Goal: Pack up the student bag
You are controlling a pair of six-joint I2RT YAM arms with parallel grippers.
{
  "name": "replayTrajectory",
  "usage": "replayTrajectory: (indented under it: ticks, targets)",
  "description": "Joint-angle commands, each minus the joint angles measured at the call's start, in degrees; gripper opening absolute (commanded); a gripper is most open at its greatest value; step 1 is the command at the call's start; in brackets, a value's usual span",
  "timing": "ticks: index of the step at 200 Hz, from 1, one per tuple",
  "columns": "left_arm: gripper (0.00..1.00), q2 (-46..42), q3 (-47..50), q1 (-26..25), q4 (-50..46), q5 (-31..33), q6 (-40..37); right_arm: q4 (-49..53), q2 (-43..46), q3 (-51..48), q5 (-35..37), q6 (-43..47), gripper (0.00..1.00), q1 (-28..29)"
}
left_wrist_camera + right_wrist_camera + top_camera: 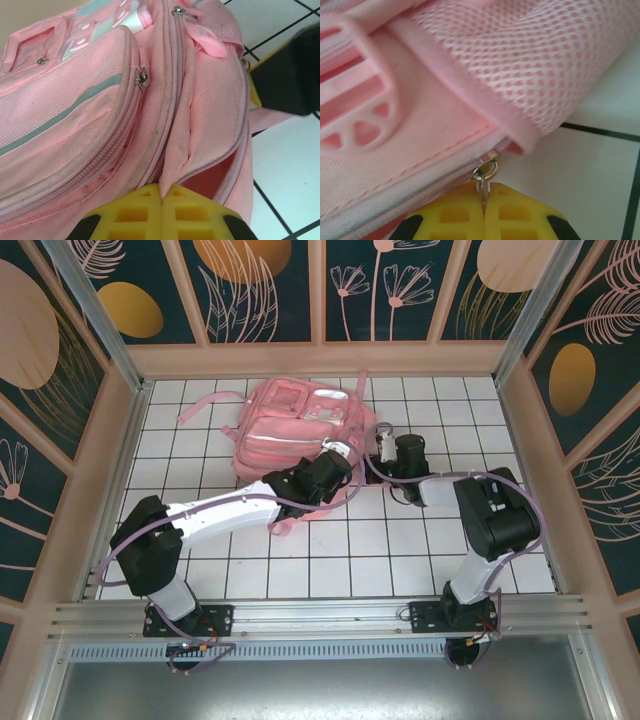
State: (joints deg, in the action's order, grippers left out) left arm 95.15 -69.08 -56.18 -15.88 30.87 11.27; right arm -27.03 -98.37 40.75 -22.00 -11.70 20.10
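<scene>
Since the right gripper is clamped on just the thin metal zipper pull at the bag's right side, below the mesh pocket, the main risk is the pull slipping out of the jaws on any tug, especially one angled off the zip line. Student bag lies flat at far centre of the tiled table, front pockets up. Left gripper is closed at the bag's near edge and looks pinched on a fold of fabric beside the part-open zip gap. That pinch looks shallow. If the fabric pops free, the whole bag would likely drag right instead of unzipping. Slack fabric at the corner could also jam the slider. Both wrists sit close together at the bag, so a wide pull could bump them.
</scene>
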Motion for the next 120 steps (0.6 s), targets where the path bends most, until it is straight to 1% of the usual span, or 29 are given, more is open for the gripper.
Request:
replayTrajectory:
  ticks: [1,20,49,70,120]
  targets:
    - [0.0,1.64,-3.2,0.38,0.86,-0.95,2.12,3.15,3.66,-1.77,1.68,2.58,0.0,2.27]
    - [0.0,2.36,-3.77,0.35,0.68,-0.9,2.52,3.54,5.15,-2.66,0.02,2.31,0.0,2.84]
    - [0.0,2.7,-3.62,0.43,0.67,-1.43,2.64,4.36,8.0,-3.69,-0.75,2.61,0.0,5.35]
    - [0.0,2.47,-2.91,0.38,0.67,-1.29,2.71,3.85,10.09,-4.53,-4.02,2.14,0.0,6.01]
    - [0.0,2.2,-2.02,0.37,0.42,0.22,2.83,2.55,11.62,-5.8,-7.42,0.48,0.0,9.08]
